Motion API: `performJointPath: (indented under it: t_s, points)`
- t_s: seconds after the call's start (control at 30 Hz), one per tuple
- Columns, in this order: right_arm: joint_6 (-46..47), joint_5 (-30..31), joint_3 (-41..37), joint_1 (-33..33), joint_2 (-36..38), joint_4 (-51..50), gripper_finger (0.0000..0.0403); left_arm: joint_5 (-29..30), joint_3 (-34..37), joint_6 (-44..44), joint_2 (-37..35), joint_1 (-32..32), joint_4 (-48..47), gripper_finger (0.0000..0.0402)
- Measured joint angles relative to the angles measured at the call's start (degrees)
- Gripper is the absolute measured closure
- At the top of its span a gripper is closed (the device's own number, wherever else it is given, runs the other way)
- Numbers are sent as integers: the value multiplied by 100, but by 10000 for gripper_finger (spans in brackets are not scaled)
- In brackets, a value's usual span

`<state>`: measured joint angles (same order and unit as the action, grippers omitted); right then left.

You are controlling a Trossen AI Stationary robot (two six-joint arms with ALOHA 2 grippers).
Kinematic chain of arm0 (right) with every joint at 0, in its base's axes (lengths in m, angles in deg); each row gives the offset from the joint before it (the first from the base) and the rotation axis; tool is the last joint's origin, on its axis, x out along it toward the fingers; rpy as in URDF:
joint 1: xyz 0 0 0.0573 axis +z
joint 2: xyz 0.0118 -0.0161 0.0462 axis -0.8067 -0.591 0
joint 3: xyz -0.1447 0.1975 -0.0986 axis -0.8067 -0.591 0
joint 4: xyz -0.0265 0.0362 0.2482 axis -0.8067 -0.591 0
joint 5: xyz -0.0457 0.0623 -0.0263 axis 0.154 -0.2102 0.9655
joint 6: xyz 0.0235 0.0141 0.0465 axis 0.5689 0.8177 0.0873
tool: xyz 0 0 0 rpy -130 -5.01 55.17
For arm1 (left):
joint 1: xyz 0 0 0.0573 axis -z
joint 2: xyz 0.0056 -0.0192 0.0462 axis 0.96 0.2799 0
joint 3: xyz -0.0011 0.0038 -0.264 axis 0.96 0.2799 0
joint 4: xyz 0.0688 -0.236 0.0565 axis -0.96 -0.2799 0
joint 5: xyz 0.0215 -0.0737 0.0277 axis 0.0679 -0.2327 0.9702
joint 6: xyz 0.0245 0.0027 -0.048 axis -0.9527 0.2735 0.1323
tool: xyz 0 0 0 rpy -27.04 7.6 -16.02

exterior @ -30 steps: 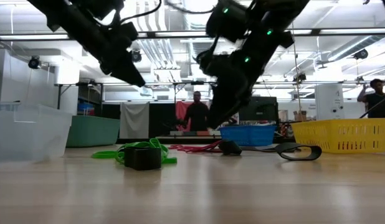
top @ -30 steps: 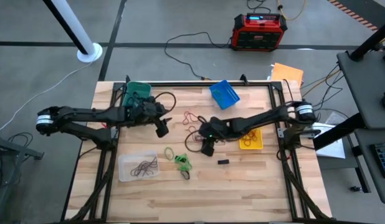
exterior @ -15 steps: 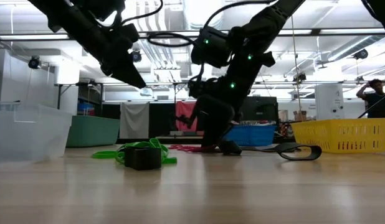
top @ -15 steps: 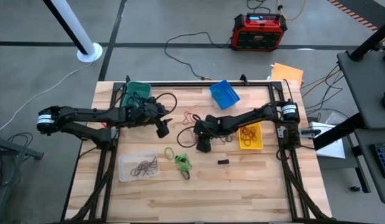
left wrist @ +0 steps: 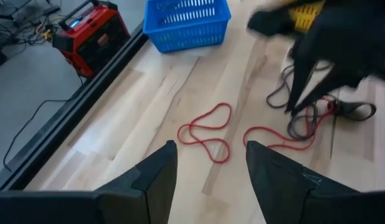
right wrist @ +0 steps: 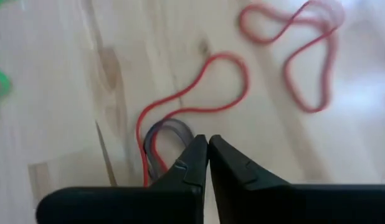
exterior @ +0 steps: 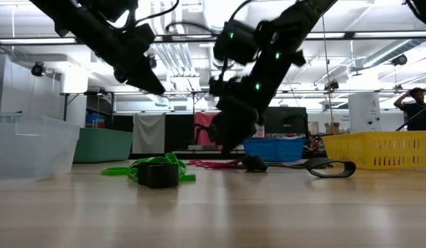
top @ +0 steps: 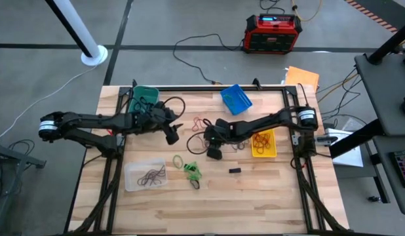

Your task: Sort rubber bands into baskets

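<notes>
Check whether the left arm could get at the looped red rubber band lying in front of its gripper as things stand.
Probably yes. The left gripper hangs open above the looped red rubber band, with bare wood around it. The right gripper, shut beside another red band, works close by and could crowd a reach.

Floor: grey concrete (top: 189, 19), cables trailing.
Power unit: red-black box (top: 273, 33) beyond table.
Pole: white, round base (top: 94, 56).
Ceiling: strip lights (exterior: 378, 34).
</notes>
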<state>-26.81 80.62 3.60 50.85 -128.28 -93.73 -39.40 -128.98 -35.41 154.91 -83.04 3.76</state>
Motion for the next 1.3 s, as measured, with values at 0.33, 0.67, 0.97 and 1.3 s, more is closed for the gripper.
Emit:
performJointPath:
  t_s: [0.33,0.67,0.97,1.3]
  points:
    - [-137,484,-654,115,1113,513,394,-9,453,1,-2,28,586,226]
    - [-437,390,-1604,116,1054,1851,382,-331,508,-186,-4,28,1221,226]
    - [-600,282,-1237,116,244,2158,293,-380,508,-297,-4,28,1399,226]
    - [-557,207,-1110,92,-31,2022,295,-402,541,-297,-4,28,1407,226]
